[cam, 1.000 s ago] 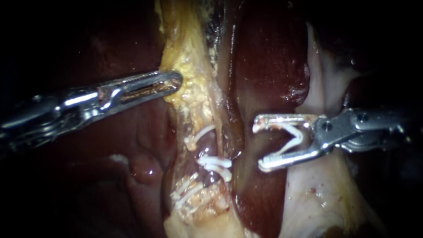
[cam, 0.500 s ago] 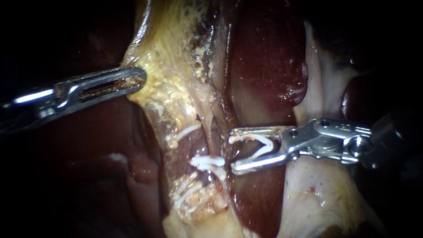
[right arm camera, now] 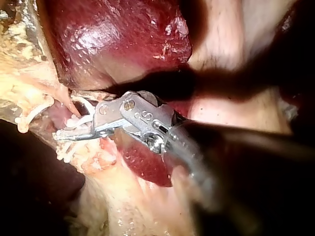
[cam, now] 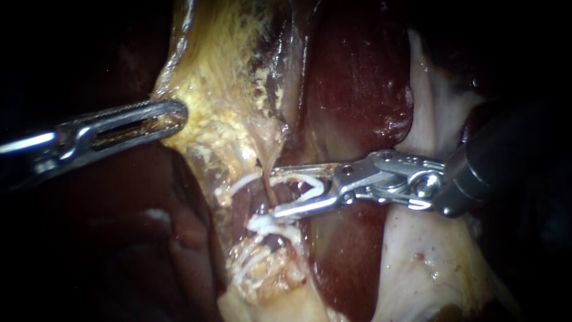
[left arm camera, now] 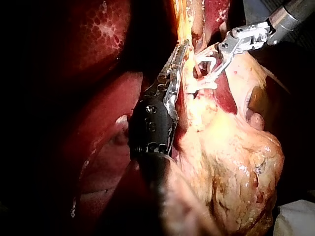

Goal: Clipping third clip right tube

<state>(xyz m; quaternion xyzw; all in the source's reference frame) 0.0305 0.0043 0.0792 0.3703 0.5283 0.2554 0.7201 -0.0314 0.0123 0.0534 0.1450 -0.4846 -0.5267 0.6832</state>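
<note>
My right instrument (cam: pixel 275 192) comes in from the right. Its jaws stand apart and hold an open white clip (cam: pixel 310 185) that straddles the thin tan right tube (cam: pixel 266 172). Just below them, two closed white clips (cam: pixel 268 226) sit on that tube, and another white clip (cam: pixel 238 185) crosses the tube to its left. My left instrument (cam: pixel 176 114) is shut on the yellow fatty tissue (cam: pixel 208 119) and holds it taut to the left. The right wrist view shows the right instrument (right arm camera: pixel 66 120) with its clip (right arm camera: pixel 81 120) at the tube. In the left wrist view, the left instrument (left arm camera: pixel 183 49) grips the same tissue.
Dark red liver (cam: pixel 357 77) lies above and behind the right instrument. Pale tissue (cam: pixel 429 256) spreads below its shaft. Several more white clips (cam: pixel 247 262) sit on lumpy yellow fat lower down. The gallbladder's pale, fatty bulk (left arm camera: pixel 231 162) lies beside the left instrument's shaft.
My left instrument has drawn the yellow tissue further left. My right instrument has moved left with its clip, its jaws have narrowed, and they now straddle the right tube.
</note>
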